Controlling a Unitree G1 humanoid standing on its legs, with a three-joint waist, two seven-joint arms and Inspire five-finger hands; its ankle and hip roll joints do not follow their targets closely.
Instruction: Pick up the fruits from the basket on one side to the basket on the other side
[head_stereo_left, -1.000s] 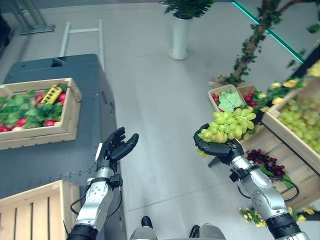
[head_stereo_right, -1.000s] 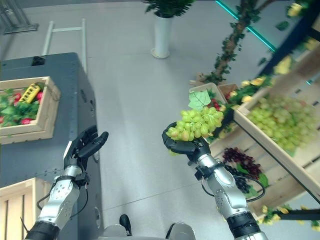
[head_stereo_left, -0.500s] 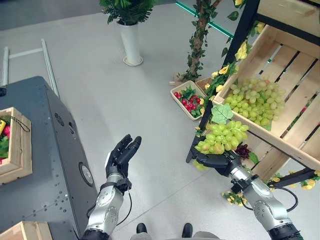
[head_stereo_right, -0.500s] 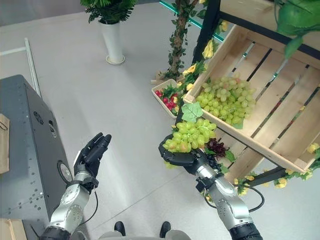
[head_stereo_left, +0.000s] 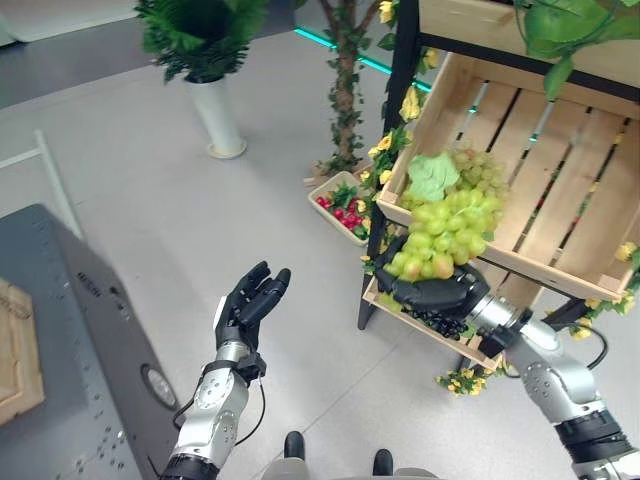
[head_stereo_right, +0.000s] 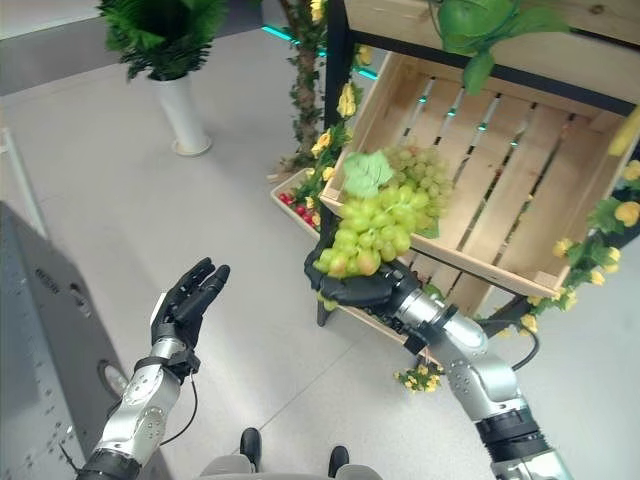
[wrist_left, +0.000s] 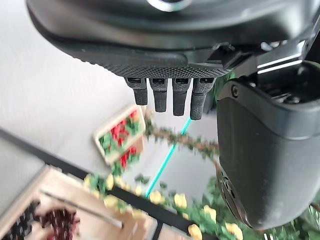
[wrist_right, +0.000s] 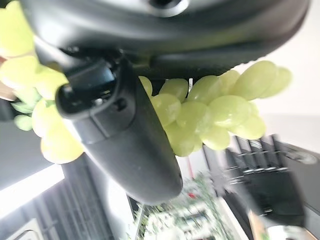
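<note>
Grey floor (head_stereo_left: 150, 200); white plant pot (head_stereo_left: 220, 120)

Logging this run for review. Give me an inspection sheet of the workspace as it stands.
Surface: grey floor; grey cabinet at the robot's left.
Job's things: green grapes in the right hand, in front of the slatted crate, which holds more grapes.
Clutter: small box of red fruit on the floor.
Hands: right hand curled under the grapes; left hand open, holding nothing.
Cables: thin black ones along both robot arms.
Surroundings: potted plant, vine-wrapped trunk, yellow flowers.
</note>
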